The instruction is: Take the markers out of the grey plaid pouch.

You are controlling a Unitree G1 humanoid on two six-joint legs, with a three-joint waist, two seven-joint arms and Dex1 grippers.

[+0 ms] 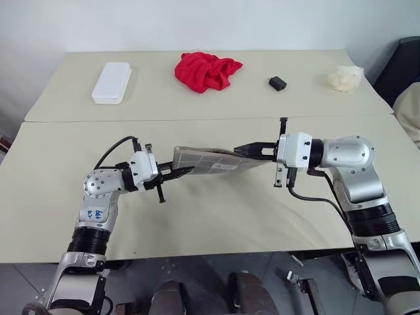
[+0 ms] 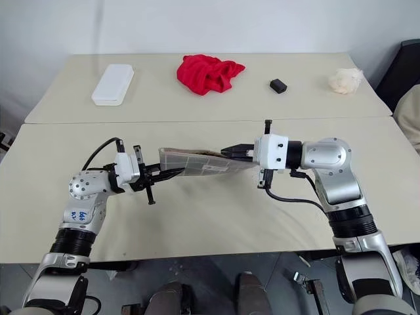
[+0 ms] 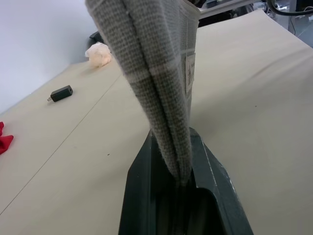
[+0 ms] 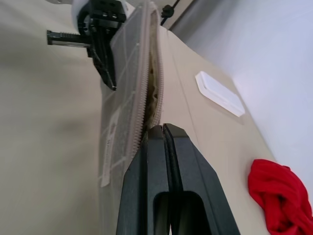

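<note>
The grey plaid pouch (image 1: pixel 207 159) is held in my left gripper, a little above the near table. My left gripper (image 1: pixel 182 172) is shut on its left end, and the fabric rises straight out from between the pads (image 3: pixel 178 174). My right gripper (image 1: pixel 241 150) is shut on nothing, its tips at the pouch's zipper edge (image 4: pixel 159 129). In the right wrist view the zipper gapes a little and beige lining (image 4: pixel 155 95) shows inside. A small white label (image 3: pixel 190 72) sits on the pouch's side. The markers are hidden.
On the far table lie a white plastic box (image 1: pixel 112 82), a red cloth (image 1: pixel 207 71), a small black block (image 1: pixel 277 83) and a cream crumpled lump (image 1: pixel 345 78). A seam (image 1: pixel 197 119) divides the two tables. A dark chair (image 1: pixel 403 65) stands at the far right.
</note>
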